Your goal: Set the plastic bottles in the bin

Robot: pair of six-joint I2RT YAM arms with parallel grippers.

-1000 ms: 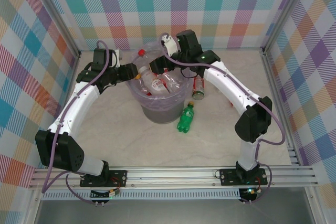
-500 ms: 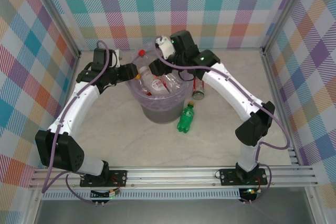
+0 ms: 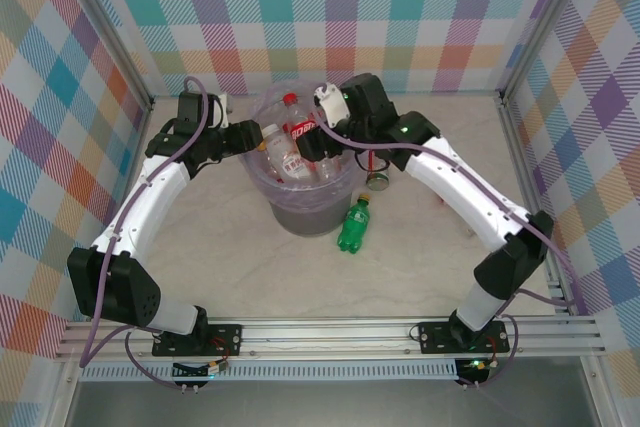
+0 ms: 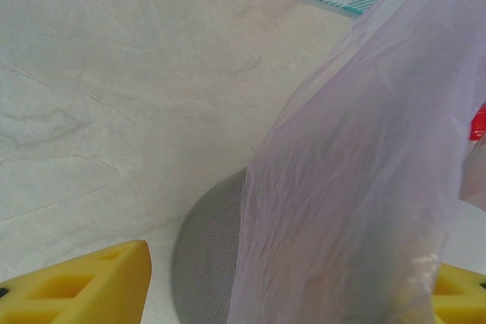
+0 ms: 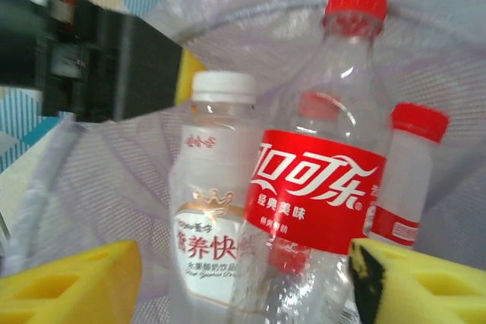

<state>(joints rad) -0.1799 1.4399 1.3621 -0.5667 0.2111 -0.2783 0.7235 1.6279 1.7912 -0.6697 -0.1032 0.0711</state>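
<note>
Two arms met at the bin (image 3: 300, 217), which stood toward the rear of the table (image 3: 200, 267). On the left, the left gripper (image 3: 250, 137) sat at the bin's left rim, with the grey wall and the lavender bag (image 4: 364, 149) between its yellow pads (image 4: 68, 286). Whether the pads pinched them could not be told. The probable purpose was to steady the bin and keep the liner spread.

Several plastic bottles (image 3: 300, 152) stood crowded inside. Over them, the right gripper (image 5: 247, 282) had its jaws apart, clamping nothing. A cola bottle (image 5: 319, 180) and a white-capped bottle (image 5: 213, 210) stood between the pads, with a gap at the left pad.

Further right, a green bottle (image 3: 353, 225) and a red can (image 3: 377, 172) lay on the table just beside the bin, not yet binned.
</note>
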